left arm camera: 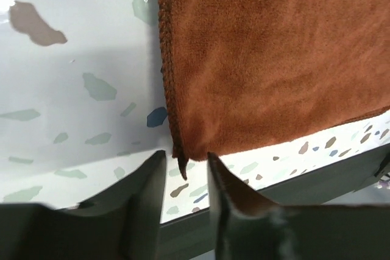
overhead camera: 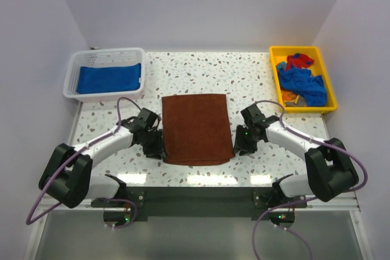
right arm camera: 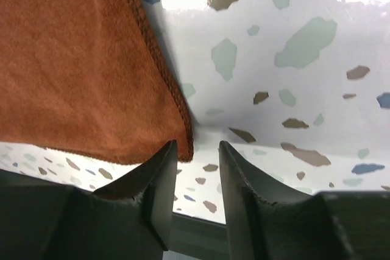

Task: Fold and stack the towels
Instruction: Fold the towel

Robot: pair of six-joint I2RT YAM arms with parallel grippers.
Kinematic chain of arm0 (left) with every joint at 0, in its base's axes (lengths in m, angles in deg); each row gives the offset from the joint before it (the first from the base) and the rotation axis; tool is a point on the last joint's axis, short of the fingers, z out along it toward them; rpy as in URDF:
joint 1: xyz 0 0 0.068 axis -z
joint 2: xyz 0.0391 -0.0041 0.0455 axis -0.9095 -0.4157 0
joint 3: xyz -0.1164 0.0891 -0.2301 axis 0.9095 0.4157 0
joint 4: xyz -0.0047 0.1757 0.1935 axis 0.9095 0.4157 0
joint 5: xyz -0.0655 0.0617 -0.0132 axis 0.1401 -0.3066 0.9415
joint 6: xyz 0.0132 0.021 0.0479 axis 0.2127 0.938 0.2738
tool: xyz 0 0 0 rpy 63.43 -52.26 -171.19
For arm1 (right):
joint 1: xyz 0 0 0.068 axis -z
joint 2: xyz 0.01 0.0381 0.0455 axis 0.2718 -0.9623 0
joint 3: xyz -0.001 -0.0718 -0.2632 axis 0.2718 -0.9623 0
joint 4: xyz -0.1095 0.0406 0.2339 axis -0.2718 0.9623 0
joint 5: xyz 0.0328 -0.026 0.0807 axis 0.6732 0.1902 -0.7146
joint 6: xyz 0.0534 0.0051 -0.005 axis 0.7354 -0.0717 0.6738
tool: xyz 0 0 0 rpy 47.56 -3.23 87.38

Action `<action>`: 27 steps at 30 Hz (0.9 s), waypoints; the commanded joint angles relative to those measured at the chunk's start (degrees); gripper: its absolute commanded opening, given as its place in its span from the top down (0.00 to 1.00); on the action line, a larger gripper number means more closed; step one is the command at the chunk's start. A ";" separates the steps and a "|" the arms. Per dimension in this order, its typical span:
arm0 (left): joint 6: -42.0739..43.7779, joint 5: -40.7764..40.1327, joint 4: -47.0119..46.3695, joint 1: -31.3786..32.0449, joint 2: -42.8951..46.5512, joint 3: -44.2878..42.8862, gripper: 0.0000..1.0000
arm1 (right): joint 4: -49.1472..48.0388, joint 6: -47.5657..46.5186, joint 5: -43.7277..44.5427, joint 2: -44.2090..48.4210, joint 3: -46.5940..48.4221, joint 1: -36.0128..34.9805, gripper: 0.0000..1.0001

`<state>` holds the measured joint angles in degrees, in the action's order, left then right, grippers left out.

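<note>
The brown towel point(overhead camera: 197, 127) is lying flat in the middle of the table point(overhead camera: 244, 83), spread out as a rough rectangle with its near edge close to the table's front lip. It looks like soft microfibre with a stitched hem: light, floppy, no stiffness at all. I'd guess it drapes and sags the second it's lifted, and the nap should give the fingers decent grip.

The obvious place to grab is the two near corners, right on the hem where the fabric is thickest, and that's where both arms are. The left gripper point(left arm camera: 181, 172) has its jaws slightly parted with the near-left corner tip poking into the gap, not pinched yet. The right gripper point(right arm camera: 195, 153) is also parted, straddling the near-right corner, with the hem sitting against its left finger.

Further out there's a white basket point(overhead camera: 76, 92) at the far left with a folded blue towel point(overhead camera: 109, 78) in it, and a yellow bin point(overhead camera: 308, 109) at the far right holding a jumble of cloths point(overhead camera: 301, 80), mostly blue with some red.
</note>
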<state>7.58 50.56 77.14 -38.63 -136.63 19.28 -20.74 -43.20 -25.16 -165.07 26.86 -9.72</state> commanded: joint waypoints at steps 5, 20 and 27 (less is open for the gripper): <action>-1.78 -5.20 6.04 0.26 7.86 -3.87 0.47 | 8.07 -4.52 1.83 7.71 5.75 -0.43 0.60; -3.45 -3.54 -1.76 1.14 5.50 -0.45 0.57 | -1.94 -0.04 -0.54 2.63 -0.74 -0.96 0.61; -3.27 -4.06 -2.12 1.84 3.65 1.14 0.60 | -4.84 1.46 -1.07 1.13 -2.77 -1.13 0.61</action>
<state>5.06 46.78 76.66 -37.38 -132.61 19.43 -22.40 -43.14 -25.29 -163.50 24.61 -10.49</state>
